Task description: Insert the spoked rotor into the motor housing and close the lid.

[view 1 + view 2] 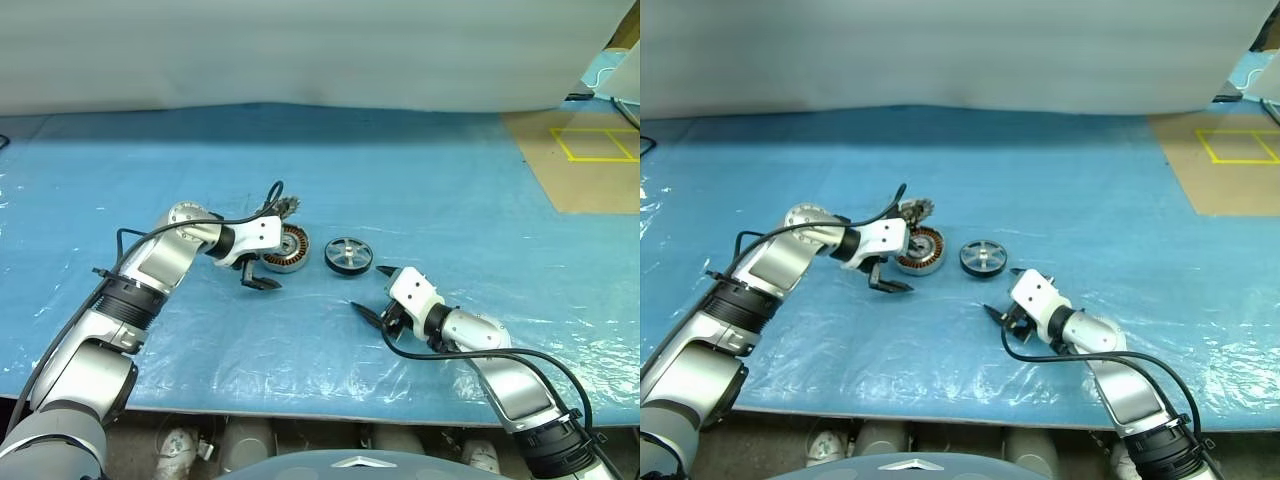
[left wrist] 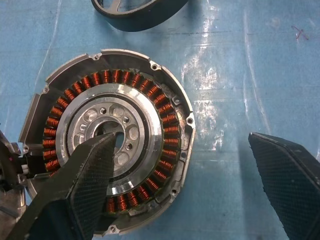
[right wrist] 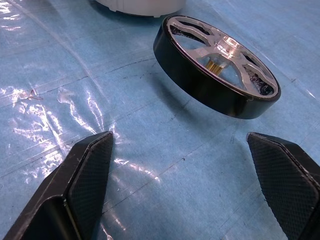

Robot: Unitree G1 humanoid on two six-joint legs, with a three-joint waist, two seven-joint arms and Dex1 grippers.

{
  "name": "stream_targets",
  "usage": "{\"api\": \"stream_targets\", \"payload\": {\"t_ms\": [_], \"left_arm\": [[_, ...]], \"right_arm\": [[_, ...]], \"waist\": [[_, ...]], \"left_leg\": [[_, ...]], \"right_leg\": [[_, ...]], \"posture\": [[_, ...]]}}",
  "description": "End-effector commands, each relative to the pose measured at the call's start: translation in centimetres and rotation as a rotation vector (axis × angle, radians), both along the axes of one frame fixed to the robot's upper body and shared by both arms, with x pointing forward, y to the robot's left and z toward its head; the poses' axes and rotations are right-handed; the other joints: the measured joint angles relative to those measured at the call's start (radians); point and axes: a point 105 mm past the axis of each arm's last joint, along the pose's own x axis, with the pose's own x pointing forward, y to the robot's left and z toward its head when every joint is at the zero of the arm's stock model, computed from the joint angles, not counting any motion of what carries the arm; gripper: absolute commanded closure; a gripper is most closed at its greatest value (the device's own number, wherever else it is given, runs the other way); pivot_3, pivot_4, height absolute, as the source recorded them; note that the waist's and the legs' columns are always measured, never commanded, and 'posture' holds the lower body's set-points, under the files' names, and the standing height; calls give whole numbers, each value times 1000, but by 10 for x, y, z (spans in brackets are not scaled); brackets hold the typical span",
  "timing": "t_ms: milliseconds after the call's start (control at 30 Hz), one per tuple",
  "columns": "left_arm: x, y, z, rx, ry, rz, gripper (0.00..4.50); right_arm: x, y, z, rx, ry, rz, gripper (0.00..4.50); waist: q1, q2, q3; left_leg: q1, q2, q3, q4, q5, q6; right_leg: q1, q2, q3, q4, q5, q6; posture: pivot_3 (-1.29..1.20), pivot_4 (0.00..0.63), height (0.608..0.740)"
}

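Left eye view: on the blue, plastic-covered counter (image 1: pixel 420 180) the motor housing (image 1: pixel 288 248) lies flat near the middle, with the spoked rotor (image 1: pixel 348 256) just beside it on the robot's right, a small strip of blue between them.

The housing is a round disc with a silver-grey shell, a ring of copper-brown windings and a bright silver centre pierced by small holes around a central bore; its shell has screw tabs along the edge. The rotor is a low wheel with a glossy black outer rim, a shiny silver face with broad spokes and a raised hub showing a brass-coloured core. It rests tilted on the counter.

The left claw (image 1: pixel 259 281) hangs at the housing's near-left edge, its two black fingers spread wide with nothing between them; in the left wrist view one finger (image 2: pixel 90 185) overlaps the housing's silver centre while the other stands over bare blue sheet.

The right claw (image 1: pixel 374 291) sits low, near the rotor on its near-right side and apart from it, fingers (image 3: pixel 90 170) spread wide and empty, pointing toward the rotor.
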Motion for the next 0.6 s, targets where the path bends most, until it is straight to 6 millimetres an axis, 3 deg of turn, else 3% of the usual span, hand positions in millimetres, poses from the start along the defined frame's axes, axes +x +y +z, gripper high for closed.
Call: {"api": "stream_targets", "payload": {"t_ms": [33,433,533,600], "left_arm": [[1,2,0,30,-34,-17,49],[1,3,-15,90,-95,-48,49],[-7,0,-15,77,-76,-95,593],[-5,0,-16,75,-83,-79,1223]], "right_arm": [[-3,-3,-11,-24,35,-16,0],[-5,-2,-12,-22,39,-19,0],[-5,-2,-13,-22,39,-20,0],[-5,-2,-13,-22,39,-20,0]], "waist": [[0,0,0],[0,0,0],[0,0,0],[0,0,-1]], "left_leg": [[0,0,0,0,0,0],[0,0,0,0,0,0],[1,0,0,0,0,0],[1,0,0,0,0,0]], "right_leg": [[0,0,0,0,0,0],[0,0,0,0,0,0],[1,0,0,0,0,0],[1,0,0,0,0,0]], "posture": [[0,150,740],[0,150,740],[0,150,740],[0,150,740]]}}
